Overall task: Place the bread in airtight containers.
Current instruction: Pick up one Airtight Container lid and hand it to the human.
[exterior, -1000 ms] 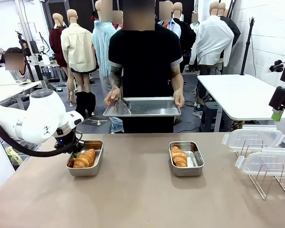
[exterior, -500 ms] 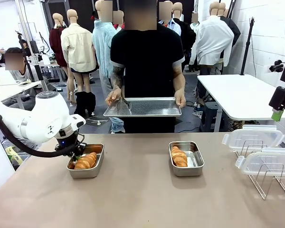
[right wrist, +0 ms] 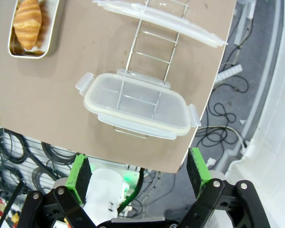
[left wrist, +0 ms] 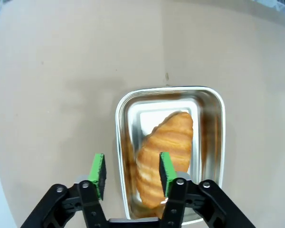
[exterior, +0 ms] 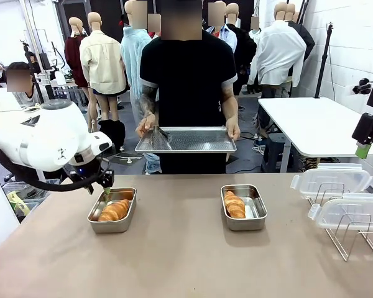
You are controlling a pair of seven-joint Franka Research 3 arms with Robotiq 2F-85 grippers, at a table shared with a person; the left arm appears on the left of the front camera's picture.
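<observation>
One croissant (exterior: 115, 210) lies in the left steel container (exterior: 92, 218). My left gripper (exterior: 105, 182) hovers just above that container's far-left corner, open and holding nothing. In the left wrist view the same croissant (left wrist: 167, 142) rests in the container (left wrist: 170, 90), with my left gripper (left wrist: 132, 169) standing apart over its rim. A second croissant (exterior: 234, 203) lies in the right container (exterior: 256, 214). My right gripper (right wrist: 137, 168) is open, high over the table's right edge, looking down on a clear lid (right wrist: 137, 105).
A person at the far side holds a perforated metal tray (exterior: 186, 139) with both hands. Two clear lids (exterior: 332, 180) (exterior: 348, 211) rest on a wire rack (exterior: 354, 239) at the right. Bare table lies between and in front of the containers.
My left gripper opened, let go of the left container's rim and rose a little. The croissant still lies flat in the left container. The right arm has not moved.
</observation>
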